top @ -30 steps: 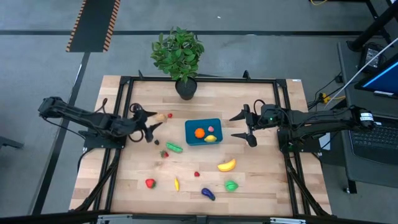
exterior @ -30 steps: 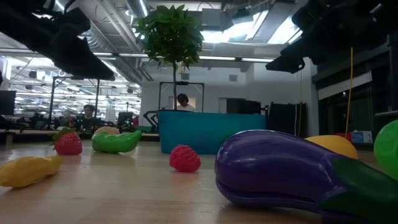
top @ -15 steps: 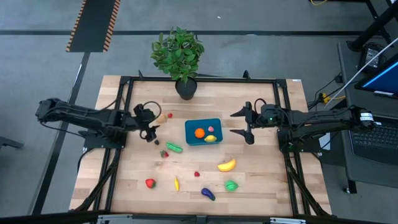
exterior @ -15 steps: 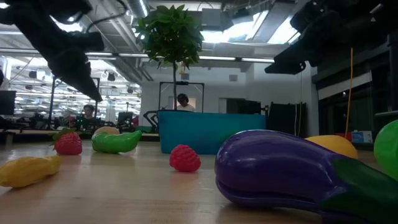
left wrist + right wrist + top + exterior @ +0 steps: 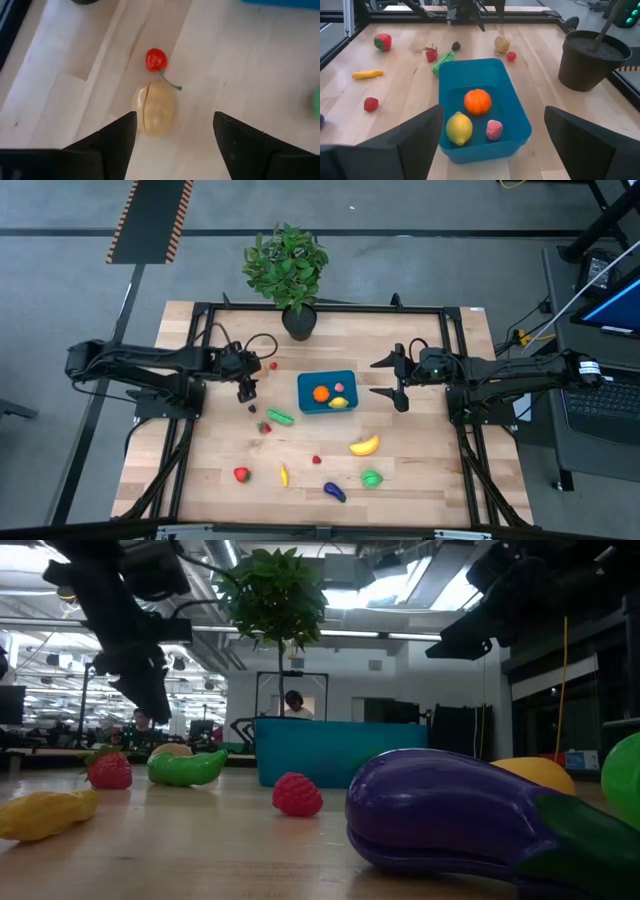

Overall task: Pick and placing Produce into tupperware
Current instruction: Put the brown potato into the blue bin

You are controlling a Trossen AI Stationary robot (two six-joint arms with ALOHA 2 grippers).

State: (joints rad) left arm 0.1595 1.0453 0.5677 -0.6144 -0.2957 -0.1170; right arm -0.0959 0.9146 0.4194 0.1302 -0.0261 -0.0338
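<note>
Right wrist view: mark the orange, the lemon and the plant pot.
orange [image 5: 477, 101], right wrist view, middle of its ribbed top, inside the teal container.
lemon [image 5: 458, 128], right wrist view, centre of its yellow body, beside the orange.
plant pot [image 5: 586, 69], right wrist view, dark outer wall.

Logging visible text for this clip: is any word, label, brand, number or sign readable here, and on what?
None readable: the tupperware, the toy produce and both arms show no lettering.
Black-and-orange striped floor strip: a hazard marking, no words.
Laptop screen: too small to read.

Glossy plastic tupperware [image 5: 479, 117], matt wood table [image 5: 420, 470]
</note>
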